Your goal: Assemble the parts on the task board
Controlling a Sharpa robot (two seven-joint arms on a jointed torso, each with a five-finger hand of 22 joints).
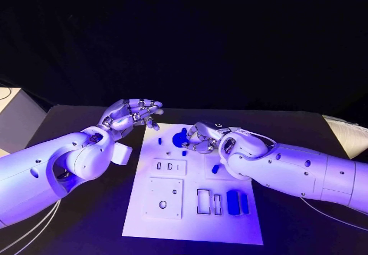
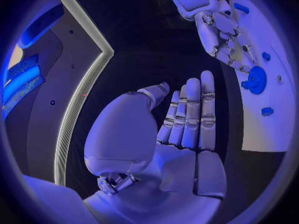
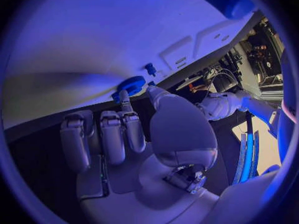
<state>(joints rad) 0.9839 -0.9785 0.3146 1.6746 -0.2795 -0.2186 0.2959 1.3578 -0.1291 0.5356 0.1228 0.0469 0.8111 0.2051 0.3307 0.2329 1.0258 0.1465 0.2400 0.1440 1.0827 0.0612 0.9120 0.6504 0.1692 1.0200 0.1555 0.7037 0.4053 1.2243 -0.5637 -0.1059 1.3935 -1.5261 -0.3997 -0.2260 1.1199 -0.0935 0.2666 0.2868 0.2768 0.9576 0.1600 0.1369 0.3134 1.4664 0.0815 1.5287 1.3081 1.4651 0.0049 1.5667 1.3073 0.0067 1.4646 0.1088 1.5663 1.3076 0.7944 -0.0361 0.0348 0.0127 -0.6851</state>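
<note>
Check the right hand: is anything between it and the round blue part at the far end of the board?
Nothing visible stands between them. The right hand sits right at the round blue part on the task board, its fingertips reaching the part's edge. The left hand is raised off to the side, past the board's edge.

Head cam looks down from above at the whole tabletop (image 1: 92,119) and task board (image 1: 195,212). 2 wrist fisheyes sit close behind each robot hand, left (image 2: 187,119) and right (image 3: 118,134). All 3 views share the board's far end, with its round blue part (image 1: 180,139).
</note>
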